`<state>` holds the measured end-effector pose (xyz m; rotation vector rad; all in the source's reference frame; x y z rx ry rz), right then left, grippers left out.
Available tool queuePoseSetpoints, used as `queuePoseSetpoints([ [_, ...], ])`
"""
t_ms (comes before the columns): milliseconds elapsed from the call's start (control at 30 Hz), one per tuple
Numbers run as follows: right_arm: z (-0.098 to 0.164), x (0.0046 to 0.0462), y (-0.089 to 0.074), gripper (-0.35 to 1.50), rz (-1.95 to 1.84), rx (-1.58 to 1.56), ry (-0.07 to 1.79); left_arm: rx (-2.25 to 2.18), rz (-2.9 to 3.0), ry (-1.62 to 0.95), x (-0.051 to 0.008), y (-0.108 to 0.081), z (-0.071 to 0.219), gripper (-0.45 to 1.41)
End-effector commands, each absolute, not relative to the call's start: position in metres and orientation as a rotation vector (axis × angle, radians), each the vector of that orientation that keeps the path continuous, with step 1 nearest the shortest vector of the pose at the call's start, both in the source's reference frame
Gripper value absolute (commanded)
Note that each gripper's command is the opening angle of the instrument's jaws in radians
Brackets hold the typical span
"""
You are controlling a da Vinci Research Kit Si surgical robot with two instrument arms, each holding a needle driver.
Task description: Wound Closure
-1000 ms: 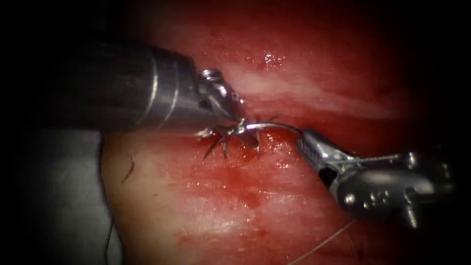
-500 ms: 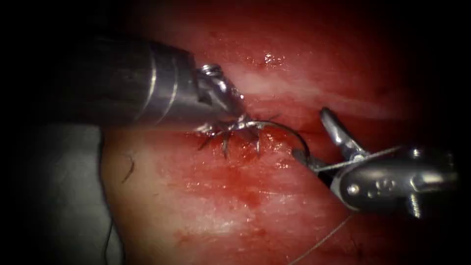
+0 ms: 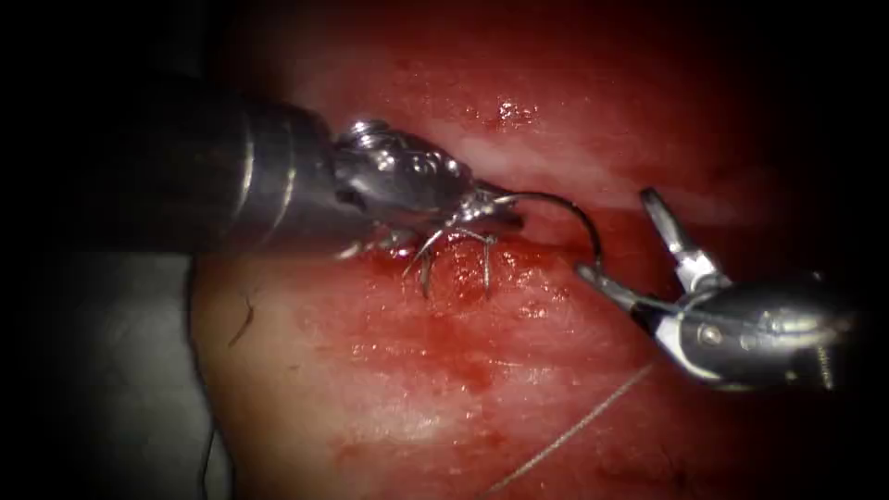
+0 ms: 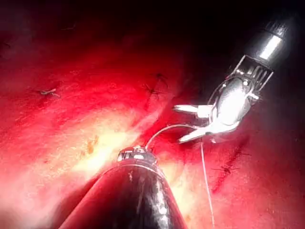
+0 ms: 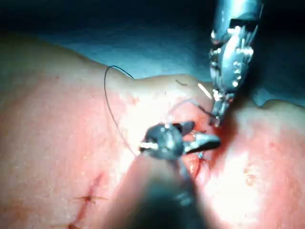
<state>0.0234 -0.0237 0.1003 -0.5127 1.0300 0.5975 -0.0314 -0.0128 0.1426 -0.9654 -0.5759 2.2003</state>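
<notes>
Needle (image 3: 565, 208) arches free above the cut (image 3: 556, 243) in the tissue (image 3: 398, 370), its curve rising from the left tool's tip and bending down toward the right tool; it is not in the tissue. Left tool (image 3: 491, 206) has its jaws closed on one end of the needle, just above the knotted stitches (image 3: 454, 259) that already cross the cut. Right tool (image 3: 630, 245) stands to the right of the needle with its jaws spread wide and holding nothing; its lower jaw lies just beside the needle's far end, though whether it touches cannot be told. Thread (image 3: 574, 431) runs pale across the tissue well below the cut, slanting up toward the right tool's body. In the left wrist view the needle (image 4: 167, 130) shows as a thin arc between the left tool's shaft and the right tool (image 4: 188, 124). Red fluid (image 3: 463, 287) wets the tissue around the stitches.
</notes>
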Motion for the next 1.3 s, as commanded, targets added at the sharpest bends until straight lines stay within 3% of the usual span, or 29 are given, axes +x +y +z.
queuePoseSetpoints([
  [33, 0.101, 0.0235, -0.0241, 1.36, 0.626, -0.503, 1.056, -0.994, 2.163, -0.577, -0.0322, -0.0136, 0.1432, -0.45],
  [233, 0.1011, 0.0205, -0.023, 1.45, 0.669, -0.487, 1.213, -1.17, 1.987, -0.535, -0.0334, -0.0138, 0.1433, -0.45],
  [400, 0.1007, 0.0187, -0.0225, 1.31, 0.67, -0.389, 1.358, -1.251, 1.876, -0.612, -0.0344, -0.015, 0.1438, -0.45],
  [600, 0.1008, 0.0199, -0.0224, 1.2, 0.623, -0.33, 1.45, -1.322, 1.757, -0.707, -0.0354, -0.0163, 0.1436, -0.45],
  [1300, 0.1017, 0.0222, -0.0246, 1.11, 0.404, -0.289, 1.406, -1.447, 1.591, -0.774, -0.034, -0.0165, 0.1426, -0.45],
])
